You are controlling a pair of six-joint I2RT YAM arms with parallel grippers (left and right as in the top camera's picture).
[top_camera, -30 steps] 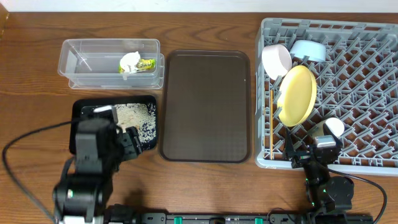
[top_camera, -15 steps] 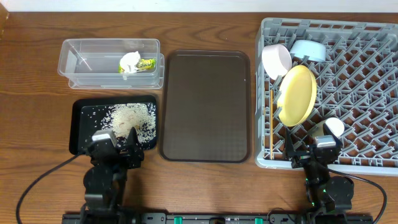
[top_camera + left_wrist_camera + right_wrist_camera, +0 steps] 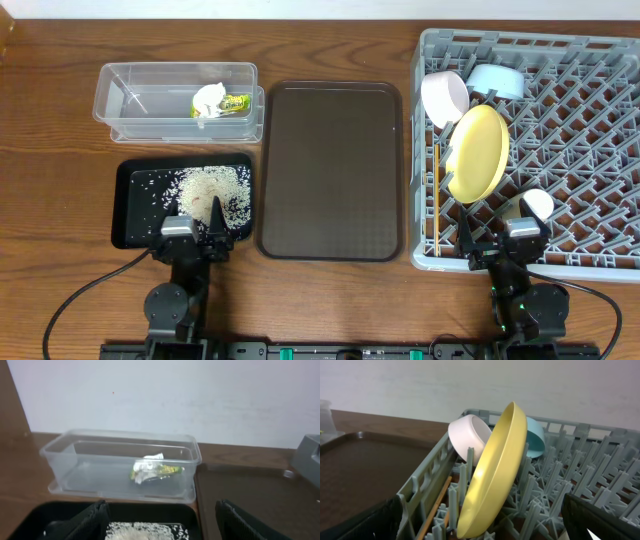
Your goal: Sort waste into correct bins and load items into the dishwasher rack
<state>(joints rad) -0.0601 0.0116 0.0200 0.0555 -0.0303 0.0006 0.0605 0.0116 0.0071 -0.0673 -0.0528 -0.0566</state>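
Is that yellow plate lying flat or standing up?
Standing on edge, tilted: the yellow plate leans between pegs of the grey rack.

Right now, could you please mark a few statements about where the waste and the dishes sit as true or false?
1. The tissue and wrapper lie in the clear box. True.
2. The rice is on the brown tray. False: the rice is in the black tray, beside the brown tray.
3. The yellow plate stands tilted on edge in the rack. True.
4. Both bowls are outside the rack. False: the pink bowl and blue bowl are inside it.
5. The left gripper grips the wrapper. False: the left gripper is open and holds nothing.
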